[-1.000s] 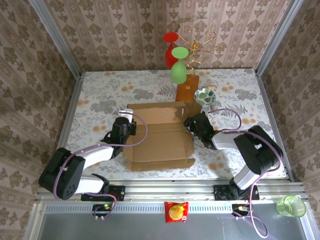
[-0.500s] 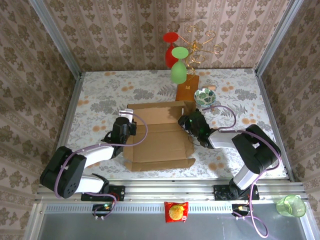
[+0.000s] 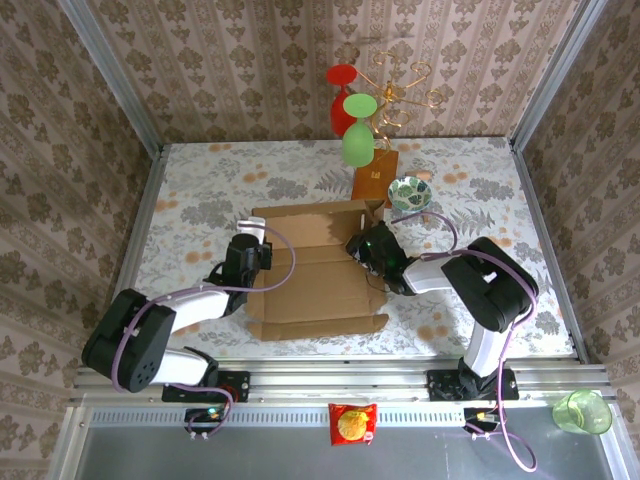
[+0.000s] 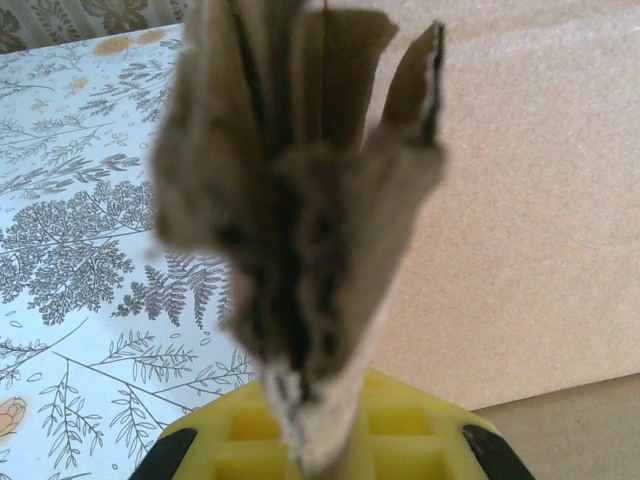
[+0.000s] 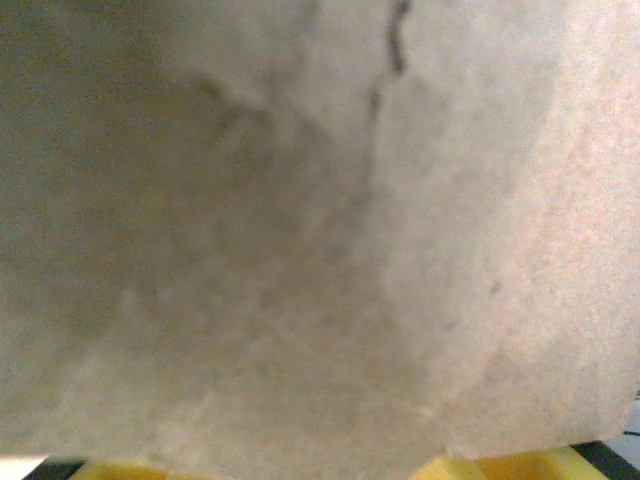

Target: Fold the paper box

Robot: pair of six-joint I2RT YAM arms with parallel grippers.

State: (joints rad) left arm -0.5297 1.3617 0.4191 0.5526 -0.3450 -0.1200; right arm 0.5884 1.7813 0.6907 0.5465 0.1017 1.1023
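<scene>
While mostly flat, tan paper box [image 3: 320,290], creased, far flap perhaps raised

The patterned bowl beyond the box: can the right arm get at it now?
Probably yes: the bowl stands just beyond the right end effector, nothing between them, though that arm is occupied at the paper box.

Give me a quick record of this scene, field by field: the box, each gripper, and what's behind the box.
box: paper box, open on the table, not yet folded up
left gripper: shut on the box's left flap
right gripper: at the box's far right corner, against cardboard; grip unclear
behind box: bowl; stand with red glass and green glass
</scene>
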